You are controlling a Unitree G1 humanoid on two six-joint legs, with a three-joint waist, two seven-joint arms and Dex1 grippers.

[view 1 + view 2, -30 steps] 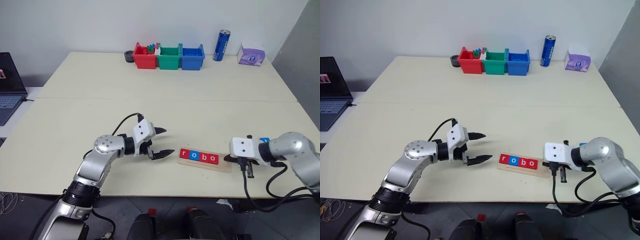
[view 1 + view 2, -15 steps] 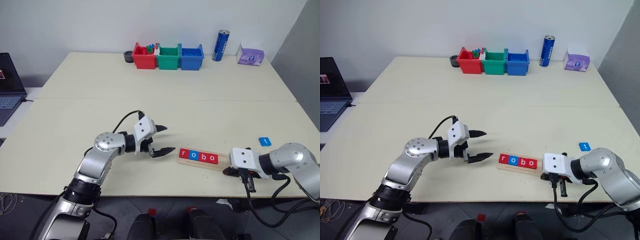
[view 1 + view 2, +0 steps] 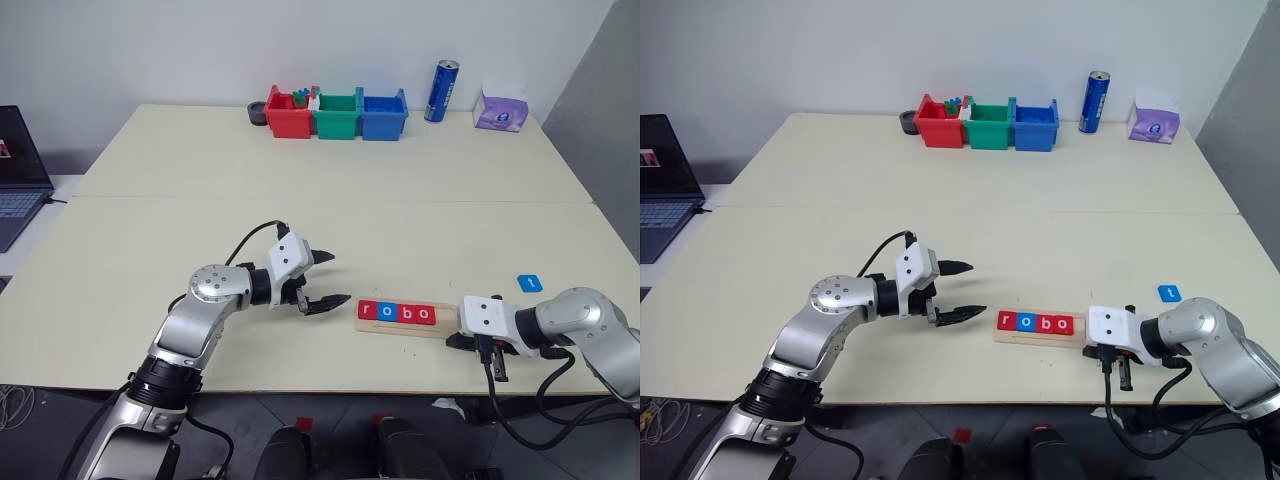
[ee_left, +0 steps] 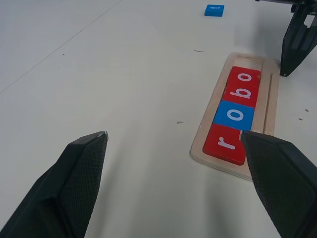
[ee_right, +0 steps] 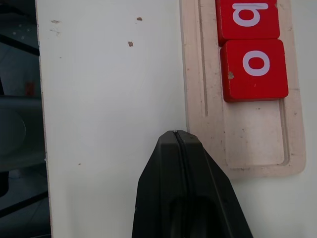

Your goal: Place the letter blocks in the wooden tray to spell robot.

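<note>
Left eye view: wooden tray [image 3: 442,328] low in the frame, right of centre, lying on the pale table [image 3: 330,180] near its front edge; four letter blocks [image 3: 398,313] in the groove reading r, o, b, o, red, blue, red, red; last slot at the tray's right end bare. Fifth block, the blue tile [image 3: 529,283], flat on the table to the right of the tray and a little higher in the frame, well apart from it. Left gripper [image 3: 326,283] left of the tray, fingers spread wide, nothing between them, tips pointing toward the tray's left end. Right gripper [image 3: 461,341] at the tray's right end, low on the table, fingers pressed together and empty. At the far edge, upper centre, a row of red, green and blue bins [image 3: 338,112], a blue can [image 3: 442,91] and a purple tissue pack [image 3: 502,107] to their right; a laptop [image 3: 20,170] at the left edge. Left wrist view: two black fingers [image 4: 74,183] far apart at the lower corners, tray with its four tiles between them toward the right, the blue tile at top centre, the other gripper's dark tip at upper right beside the tray's far end. Right wrist view: closed black fingers rising from bottom centre, tip just beside the tray's long edge next to the empty slot; whether touching it, cannot tell; red b and o tiles at top right.
</note>
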